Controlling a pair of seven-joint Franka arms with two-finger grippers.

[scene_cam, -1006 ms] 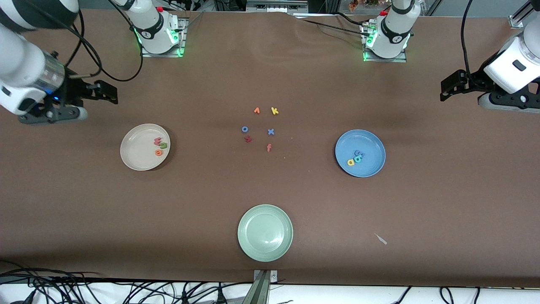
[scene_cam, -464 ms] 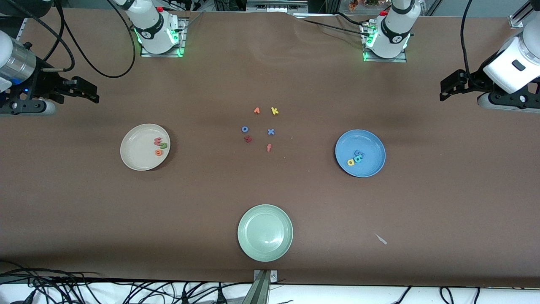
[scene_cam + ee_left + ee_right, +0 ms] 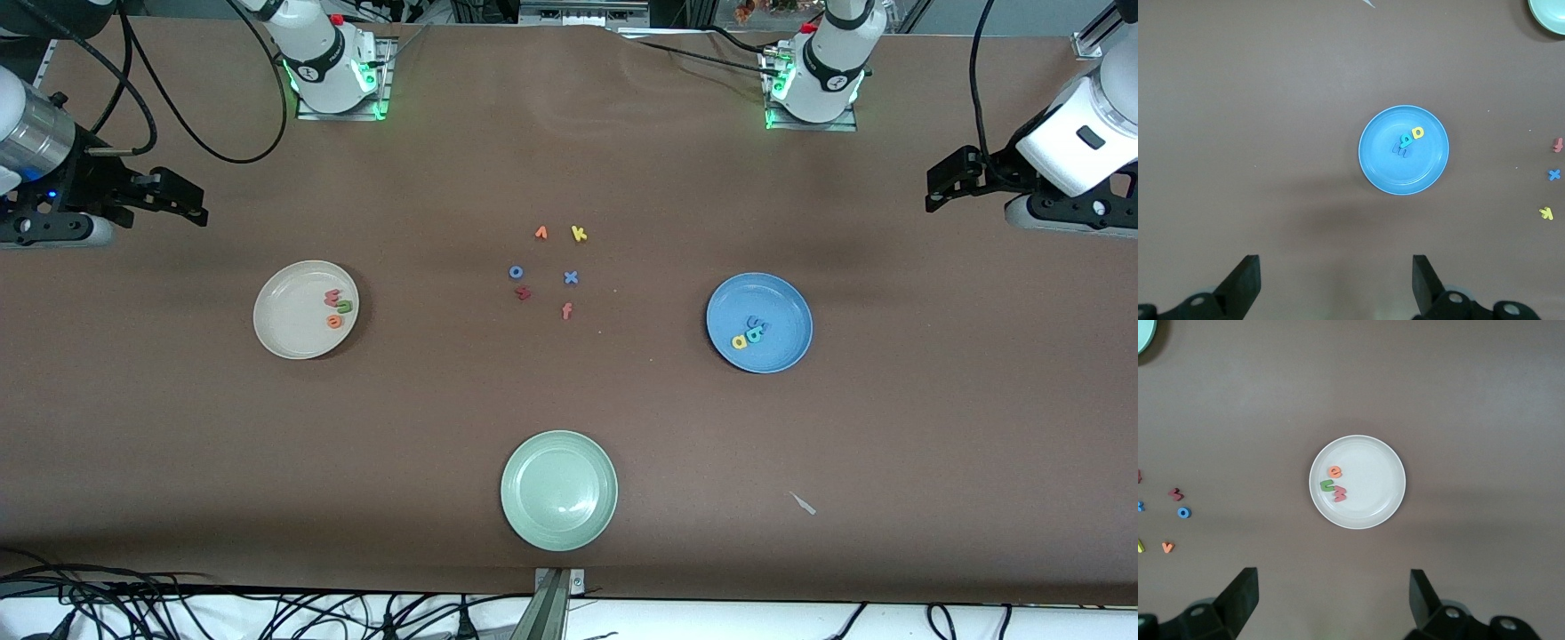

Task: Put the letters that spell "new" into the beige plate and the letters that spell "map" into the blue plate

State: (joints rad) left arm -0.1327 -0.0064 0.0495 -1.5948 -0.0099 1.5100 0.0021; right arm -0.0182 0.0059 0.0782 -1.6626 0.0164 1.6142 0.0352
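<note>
The beige plate holds the letters that spell "new": a pink-red w, a green n and an orange e. The blue plate holds the letters that spell "map": a blue m, a teal p and a yellow a. My right gripper hangs open and empty over bare table at its arm's end, apart from the beige plate. My left gripper hangs open and empty over its own end, apart from the blue plate.
A pale green plate lies nearest the front camera. Loose letters sit mid-table: orange v, yellow k, blue o, blue x, a dark red letter, pink f. A white scrap lies nearby.
The right arm has drawn back toward its end of the table, away from the beige plate, then settled. The left arm and all letters have stayed put.
</note>
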